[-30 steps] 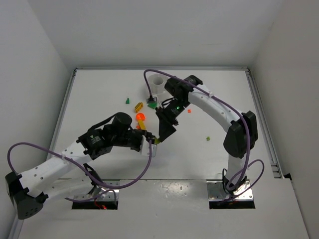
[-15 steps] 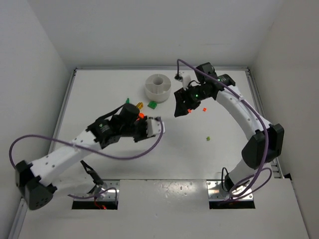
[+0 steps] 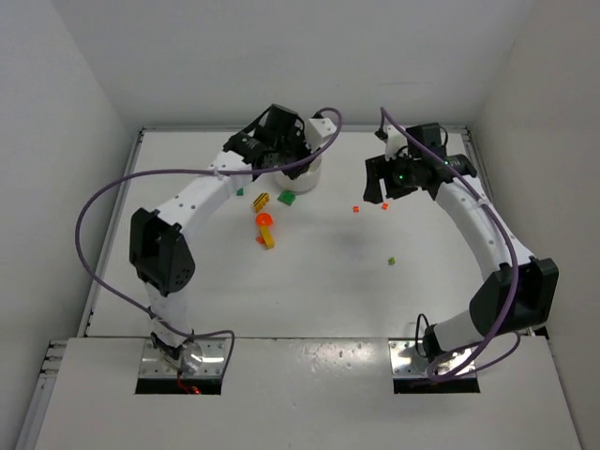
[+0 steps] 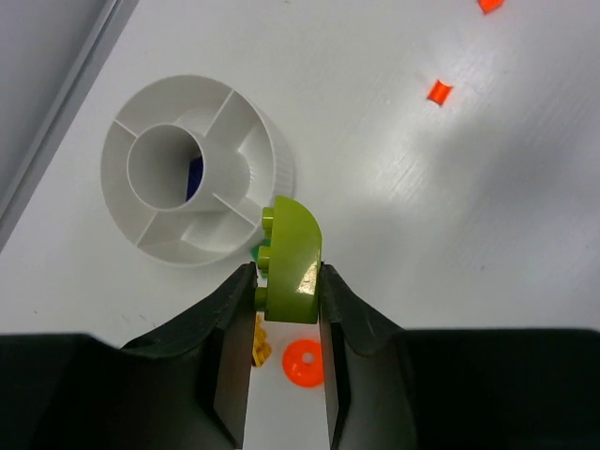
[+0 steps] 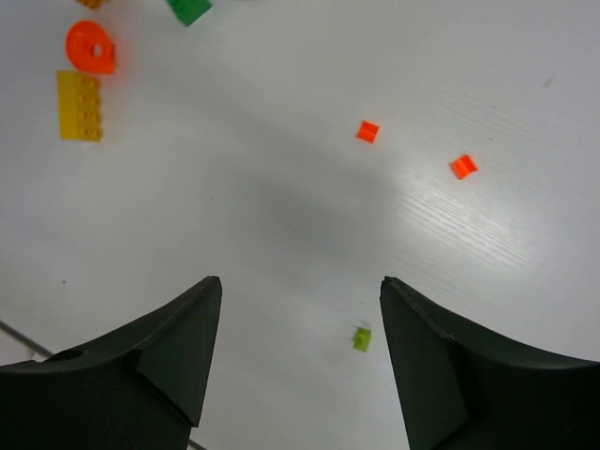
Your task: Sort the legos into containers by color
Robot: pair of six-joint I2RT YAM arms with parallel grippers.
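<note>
The jaws of the left gripper are clamped on a lime brick with one rounded corner. Those of the right gripper are spread wide, and nothing is held between them.

In the left wrist view the lime brick is seen at the near rim of the round white dish, overlapping its wall. How high above the dish it is held cannot be told. A dark blue or purple piece is glimpsed inside the centre well, partly hidden by its wall. A green piece is almost wholly covered by the brick and a finger. A yellow piece is partly masked between the fingers, with an orange ring just beside it. In the top view most of the dish is concealed by the left wrist.

In the right wrist view a green brick is cut off by the upper edge. A yellow brick is seen at the upper left. An orange bit, a second orange bit and a lime bit are scattered well apart.

Everything is laid on a white table with a faint grain. It is enclosed by plain white walls and edged by a metal rail. A purple cable is looped from the left arm.
</note>
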